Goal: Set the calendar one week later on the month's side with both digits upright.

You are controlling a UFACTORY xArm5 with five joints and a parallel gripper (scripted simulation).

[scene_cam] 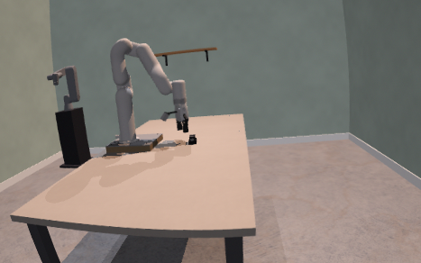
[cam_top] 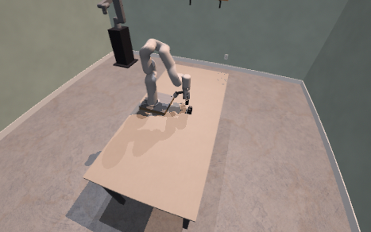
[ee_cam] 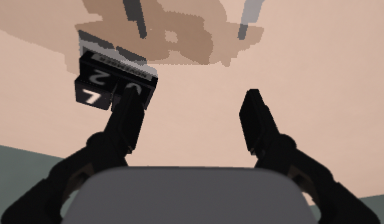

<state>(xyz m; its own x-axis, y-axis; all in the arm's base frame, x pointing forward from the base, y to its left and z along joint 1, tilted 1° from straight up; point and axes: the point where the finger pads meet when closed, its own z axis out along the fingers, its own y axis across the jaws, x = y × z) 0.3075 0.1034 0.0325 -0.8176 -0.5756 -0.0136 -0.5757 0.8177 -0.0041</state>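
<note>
A small black block calendar stands on the table near the arm's base. In the wrist view its tray holds two black cubes side by side. The left cube shows a 2 on one face and a 7 on the face below it. The right cube shows a 0 and is partly hidden behind my left finger. My gripper is open and empty. It hangs a little above the table, with the calendar just beyond its left finger and not between the fingers.
The arm's base plate sits on the table just beside the calendar. A black pedestal with a grey device stands on the floor by the wall. A wall shelf hangs behind the arm.
</note>
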